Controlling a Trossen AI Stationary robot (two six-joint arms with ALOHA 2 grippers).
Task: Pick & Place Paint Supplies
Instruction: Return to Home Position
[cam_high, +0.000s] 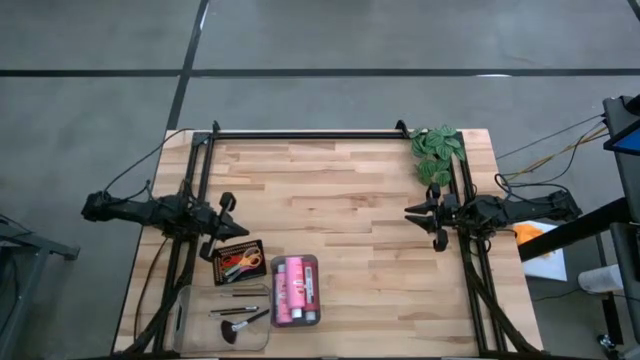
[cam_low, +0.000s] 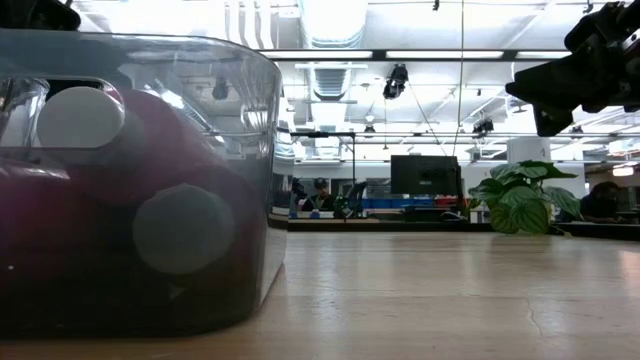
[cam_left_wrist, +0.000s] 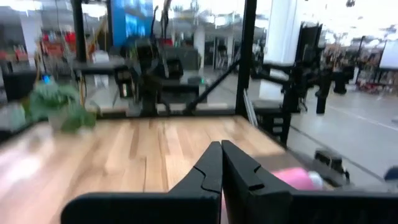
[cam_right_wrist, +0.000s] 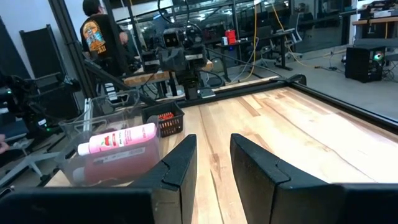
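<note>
Left gripper (cam_high: 238, 226) hung pressed together over the desk (cam_high: 340, 190), just beside the black bin (cam_high: 222, 278) and pinching nothing. The right gripper (cam_high: 412, 212) hung near the plant (cam_high: 437, 150). From above, the scissors (cam_high: 240, 262) lay in the bin and 3 pink paint bottles (cam_high: 293, 290) lay side by side in a clear tray (cam_high: 318, 262). The thin brushes (cam_high: 237, 310) and the fluffy brush (cam_high: 233, 328) lay in a second clear tray (cam_high: 190, 310).

At desk level, the bottles (cam_low: 150, 200) filled the near tray (cam_low: 250, 150), lying on their sides.

Past the left gripper (cam_left_wrist: 221, 168), its fingers (cam_left_wrist: 208, 177) met with no gap, and 1 bottle (cam_left_wrist: 292, 179) showed beyond.

Past the right gripper (cam_right_wrist: 211, 155), the fingers (cam_right_wrist: 180, 158) stood spread. A bottle (cam_right_wrist: 121, 140) and the bin (cam_right_wrist: 163, 121) lay ahead, with a person (cam_right_wrist: 102, 37) beyond the desk.

Everything looked already sorted. The bottles were probably light, smooth and apt to roll, so best pinched across the middle of the body. The scissors looked stiff and thin, best taken at the handle loops. The brushes would suit a mid-shaft hold, sparing the soft head.
</note>
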